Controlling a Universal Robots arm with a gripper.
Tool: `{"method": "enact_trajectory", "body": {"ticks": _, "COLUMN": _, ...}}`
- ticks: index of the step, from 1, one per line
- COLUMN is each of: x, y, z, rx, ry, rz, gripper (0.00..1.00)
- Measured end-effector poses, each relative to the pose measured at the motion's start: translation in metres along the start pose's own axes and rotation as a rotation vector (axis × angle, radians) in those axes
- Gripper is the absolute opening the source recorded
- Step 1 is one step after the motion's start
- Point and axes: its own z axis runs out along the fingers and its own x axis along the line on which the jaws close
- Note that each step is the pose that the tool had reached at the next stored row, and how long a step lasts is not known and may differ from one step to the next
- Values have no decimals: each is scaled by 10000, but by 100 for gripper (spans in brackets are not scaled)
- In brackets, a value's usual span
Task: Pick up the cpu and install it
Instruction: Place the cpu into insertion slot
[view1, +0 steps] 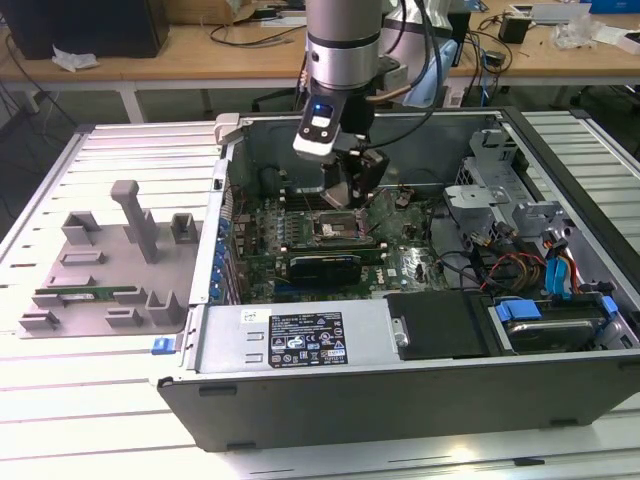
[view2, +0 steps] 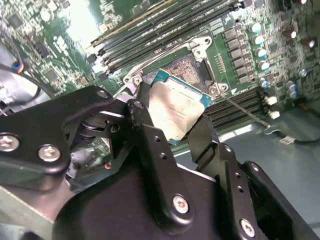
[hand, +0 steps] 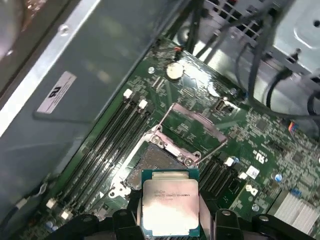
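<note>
Cpu, silver-grey flat square metal chip (hand: 170, 202), pinched by its edges in my black pincer (view2: 172, 120), held just over the open black-and-metal square socket (hand: 150, 167) on the green motherboard (view1: 420, 262), inside the open grey metal computer case (view1: 300, 385).

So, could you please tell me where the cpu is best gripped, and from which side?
By two opposite thin edges, coming from above its flat metal top. The cpu is a thin square plate, so only its rim offers parallel faces; the fingers pinch it that way now, leaving the underside free toward the open socket.
</note>
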Motion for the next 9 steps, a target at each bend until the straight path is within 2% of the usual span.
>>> {"method": "enact_trajectory", "body": {"ticks": 2, "x": 0, "y": 0, "z": 1, "rx": 6, "ry": -19, "rz": 395, "gripper": 54}}
{"method": "enact_trajectory", "body": {"ticks": 5, "x": 0, "y": 0, "z": 4, "rx": 19, "ry": -64, "rz": 1311, "gripper": 54}}
{"method": "enact_trajectory", "body": {"ticks": 9, "x": 0, "y": 0, "z": 7, "rx": 32, "ry": -104, "rz": 2113, "gripper": 54}}
